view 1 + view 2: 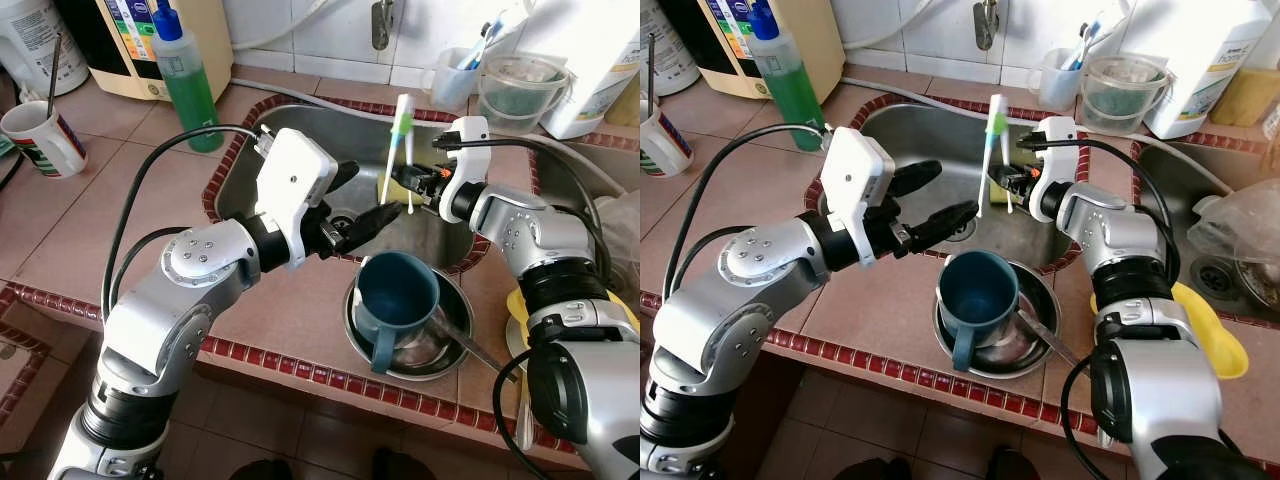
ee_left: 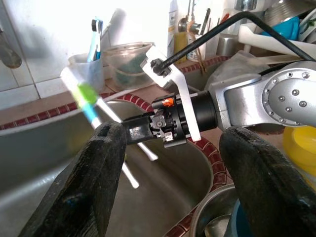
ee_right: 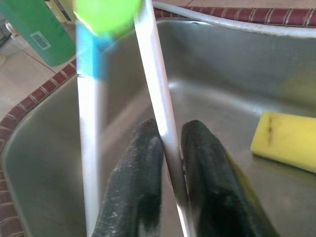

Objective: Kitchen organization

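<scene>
Right gripper [image 3: 170,163] was closed on one of two white toothbrushes [image 1: 402,150], pinching it low on its handle and holding it nearly upright above the sink [image 1: 300,125]. One toothbrush carried a green and blue band near its upper end. In the right wrist view the black fingers [image 3: 138,173] pressed against a white handle from both sides, with the second handle just beside it. A yellow sponge [image 3: 286,140] lay on the sink floor behind them.

Left gripper [image 1: 348,207] hovered over the near edge of the sink with its fingers spread wide apart, holding nothing. In the left wrist view the toothbrushes and the right gripper sat between the two open fingers [image 2: 89,182], close to them but not touching.

A dark blue mug [image 1: 397,300] stood in a steel bowl [image 1: 440,355] on the tiled worktop [image 1: 290,310], in front of the sink, with a metal handle sticking out of the bowl toward the robot's right. A bottle [image 1: 186,82] of green liquid stood on the worktop to the left of the sink. A white mug [image 1: 38,138] stood farther left. Behind the sink, a clear cup [image 1: 455,75] held another toothbrush, beside a clear tub [image 1: 518,92].
</scene>
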### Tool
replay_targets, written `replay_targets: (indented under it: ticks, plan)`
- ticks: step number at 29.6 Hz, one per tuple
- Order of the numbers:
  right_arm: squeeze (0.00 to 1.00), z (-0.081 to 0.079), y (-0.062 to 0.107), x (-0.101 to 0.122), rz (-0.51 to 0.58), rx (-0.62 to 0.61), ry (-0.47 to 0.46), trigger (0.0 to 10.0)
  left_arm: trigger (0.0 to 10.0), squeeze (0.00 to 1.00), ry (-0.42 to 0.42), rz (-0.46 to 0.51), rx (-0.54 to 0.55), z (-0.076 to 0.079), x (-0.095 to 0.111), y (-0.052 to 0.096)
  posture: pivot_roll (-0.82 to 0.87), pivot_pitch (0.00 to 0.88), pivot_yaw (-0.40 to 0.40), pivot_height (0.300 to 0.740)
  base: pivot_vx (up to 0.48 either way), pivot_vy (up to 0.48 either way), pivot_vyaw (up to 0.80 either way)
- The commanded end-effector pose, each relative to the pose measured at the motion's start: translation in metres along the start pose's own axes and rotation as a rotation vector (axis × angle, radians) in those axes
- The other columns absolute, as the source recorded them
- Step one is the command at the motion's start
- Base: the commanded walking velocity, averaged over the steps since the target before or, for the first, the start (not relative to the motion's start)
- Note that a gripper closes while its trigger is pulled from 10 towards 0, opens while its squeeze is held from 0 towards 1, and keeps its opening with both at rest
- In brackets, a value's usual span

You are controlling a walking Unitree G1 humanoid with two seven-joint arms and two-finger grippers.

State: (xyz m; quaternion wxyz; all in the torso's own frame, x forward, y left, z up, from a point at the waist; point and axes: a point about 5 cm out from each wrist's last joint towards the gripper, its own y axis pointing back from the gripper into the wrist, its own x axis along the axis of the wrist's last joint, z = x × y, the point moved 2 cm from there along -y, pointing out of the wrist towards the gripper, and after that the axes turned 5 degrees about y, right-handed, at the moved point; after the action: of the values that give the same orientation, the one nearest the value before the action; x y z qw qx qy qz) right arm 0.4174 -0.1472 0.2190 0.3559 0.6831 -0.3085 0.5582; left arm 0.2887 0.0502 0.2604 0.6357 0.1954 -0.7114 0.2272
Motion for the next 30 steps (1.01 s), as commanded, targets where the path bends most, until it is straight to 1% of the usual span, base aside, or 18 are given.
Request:
replay_targets:
  ticks: [1,8,11,15,16,17,18,20,21,23,24,25,26,28,30]
  plan:
    - [1.00,-0.003,-0.002,0.005,0.012,0.024,-0.008,10.0,10.0,0.00,-0.018,0.003,-0.016,0.005,0.001,0.002,-0.06,0.201,0.033,0.740,0.000,0.000,0.00]
    - [1.00,-0.002,-0.002,0.007,0.015,0.031,-0.020,10.0,10.0,0.00,-0.019,0.005,-0.013,0.004,0.002,0.002,-0.06,0.201,0.031,0.740,0.000,0.000,0.00]
    - [1.00,-0.002,-0.002,0.009,0.018,0.031,-0.007,10.0,10.0,0.00,-0.020,0.006,-0.011,0.003,0.002,0.002,-0.06,0.198,0.030,0.740,0.000,0.000,0.00]
    - [1.00,-0.001,-0.001,0.019,0.074,0.006,0.060,10.0,10.0,0.00,-0.030,0.022,0.008,-0.002,0.004,0.000,-0.06,0.168,0.028,0.740,0.000,0.000,0.00]
    - [1.00,-0.001,-0.001,0.019,0.074,0.006,0.060,10.0,10.0,0.00,-0.030,0.022,0.008,-0.002,0.004,0.000,-0.06,0.168,0.028,0.740,0.000,0.000,0.00]
    - [1.00,0.001,0.001,0.026,0.124,-0.026,0.103,10.0,10.0,0.00,-0.035,0.033,0.028,-0.007,0.006,-0.001,-0.06,0.144,0.026,0.740,0.000,0.000,0.00]
    - [1.00,0.001,0.002,0.029,0.144,-0.039,0.118,10.0,10.0,0.00,-0.036,0.036,0.035,-0.009,0.007,-0.001,-0.06,0.144,0.026,0.740,0.000,0.000,0.00]
    - [1.00,0.000,0.004,0.033,0.185,-0.064,0.181,10.0,10.0,0.00,-0.049,0.049,0.060,-0.014,0.009,-0.001,-0.06,0.131,0.027,0.740,0.000,0.000,0.00]
    - [1.00,-0.002,0.006,0.038,0.235,-0.077,0.193,10.0,10.0,0.00,-0.048,0.058,0.081,-0.019,0.010,-0.002,-0.06,0.113,0.024,0.740,0.000,0.000,0.00]
    - [1.00,-0.004,0.009,0.042,0.279,-0.091,0.189,10.0,10.0,0.00,-0.049,0.067,0.103,-0.025,0.011,-0.003,-0.07,0.094,0.022,0.740,0.000,0.000,0.00]
    - [1.00,-0.003,0.013,0.048,0.341,-0.144,0.212,10.0,10.0,0.00,-0.049,0.082,0.136,-0.032,0.012,-0.005,-0.07,0.077,0.023,0.740,0.000,0.000,0.00]
    - [1.00,-0.002,0.015,0.050,0.363,-0.165,0.220,10.0,10.0,0.00,-0.052,0.086,0.148,-0.034,0.012,-0.005,-0.07,0.077,0.023,0.740,0.000,0.000,0.00]
    - [1.00,0.001,0.018,0.053,0.393,-0.222,0.247,10.0,10.0,0.00,-0.048,0.098,0.167,-0.037,0.013,-0.006,-0.07,0.063,0.023,0.740,0.000,0.000,0.00]
    - [1.00,0.004,0.024,0.056,0.435,-0.289,0.281,10.0,10.0,0.00,-0.037,0.114,0.193,-0.041,0.013,-0.007,-0.07,0.045,0.025,0.740,0.000,0.000,0.00]
    - [1.00,0.006,0.033,0.059,0.493,-0.376,0.318,10.0,10.0,0.00,-0.042,0.138,0.256,-0.049,0.015,-0.007,-0.08,0.028,0.026,0.740,0.000,0.000,0.00]
